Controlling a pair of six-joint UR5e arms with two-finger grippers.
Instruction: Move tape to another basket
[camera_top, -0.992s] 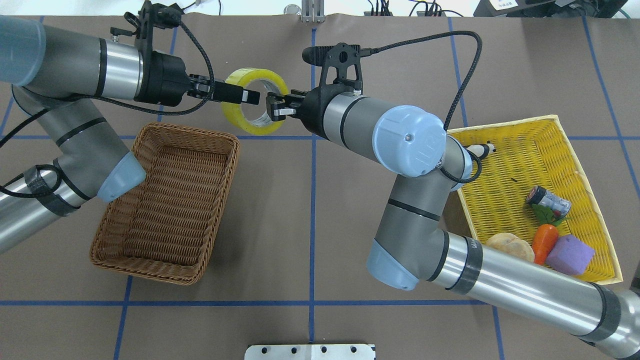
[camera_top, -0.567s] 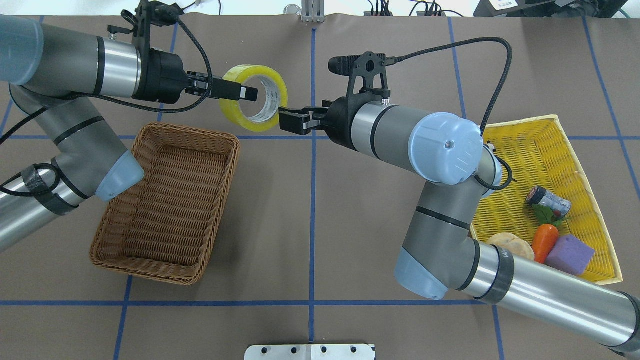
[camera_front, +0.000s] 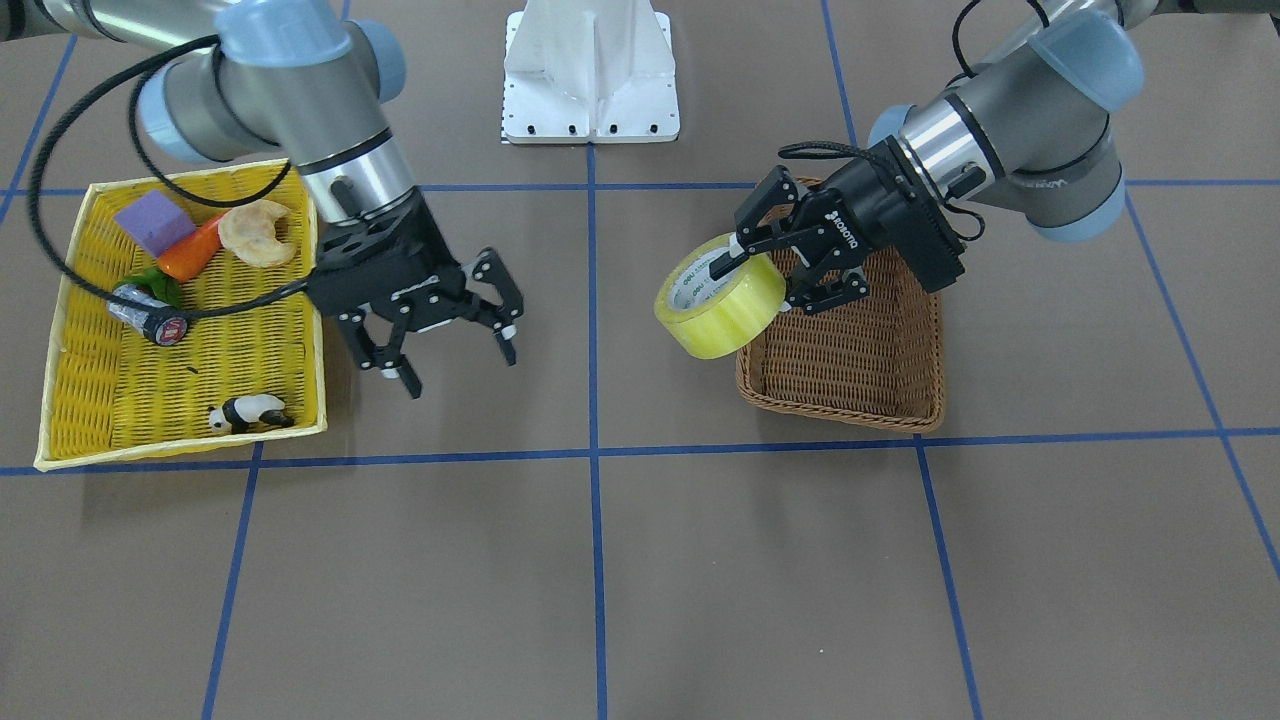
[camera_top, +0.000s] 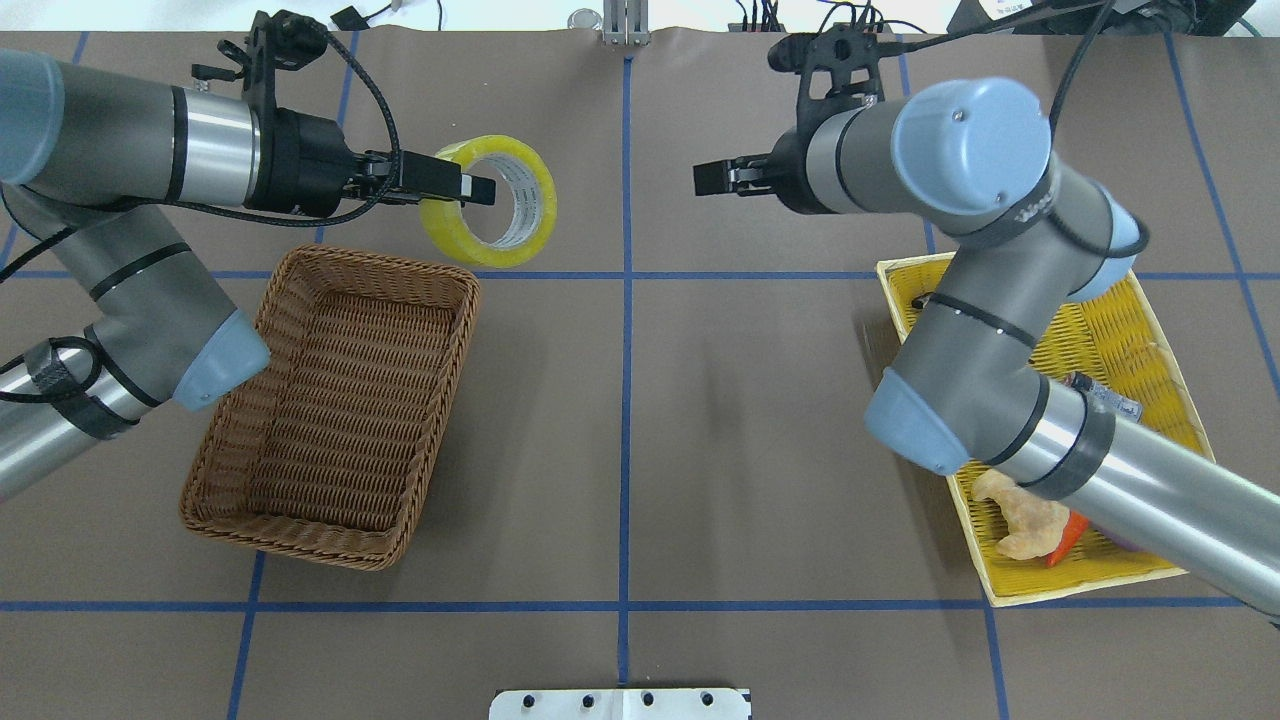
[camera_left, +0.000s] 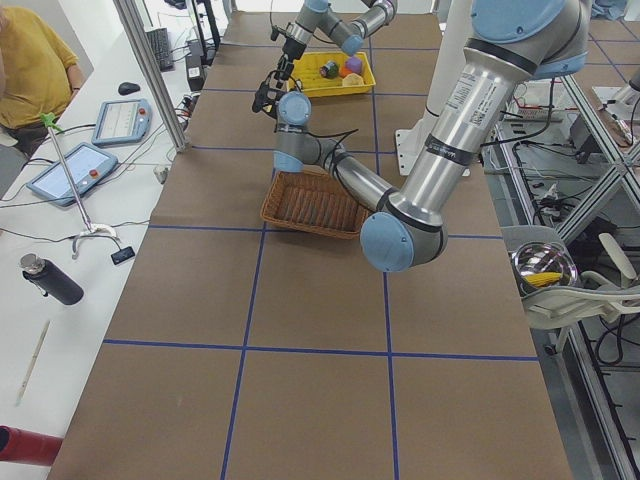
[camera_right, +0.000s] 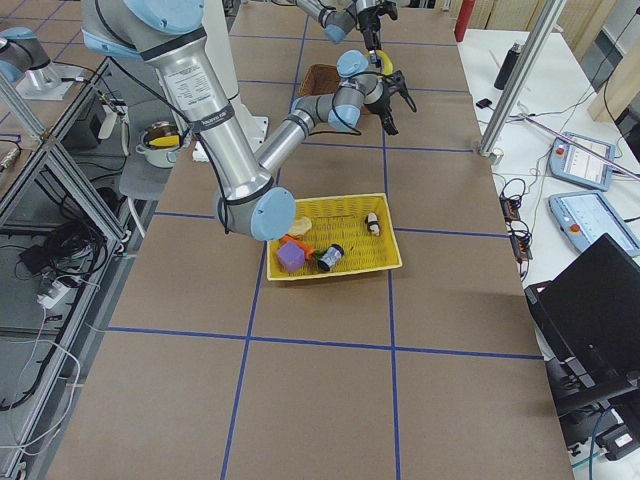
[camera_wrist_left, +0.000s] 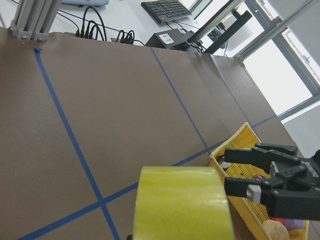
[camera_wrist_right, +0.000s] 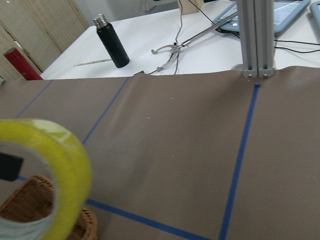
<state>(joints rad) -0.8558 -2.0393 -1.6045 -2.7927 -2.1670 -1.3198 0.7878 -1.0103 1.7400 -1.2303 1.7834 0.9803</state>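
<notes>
Transfer step in hand: left gripper (camera_top: 478, 189) pinches the wall of the tape (camera_top: 447, 230), roll aloft just beyond the far rim of the basket (camera_top: 372, 262); right gripper (camera_front: 460, 366) gapes wide, empty, well apart; next move likely needs carrying the roll over the hollow, lowering, then releasing

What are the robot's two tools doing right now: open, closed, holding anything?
Left tool: closed on the wide roll of translucent yellow packing tape, one finger through its core.
Right tool: open, holding nothing.

glossy tape (camera_top: 489, 201), woven wicker basket (camera_top: 330, 405)
</notes>
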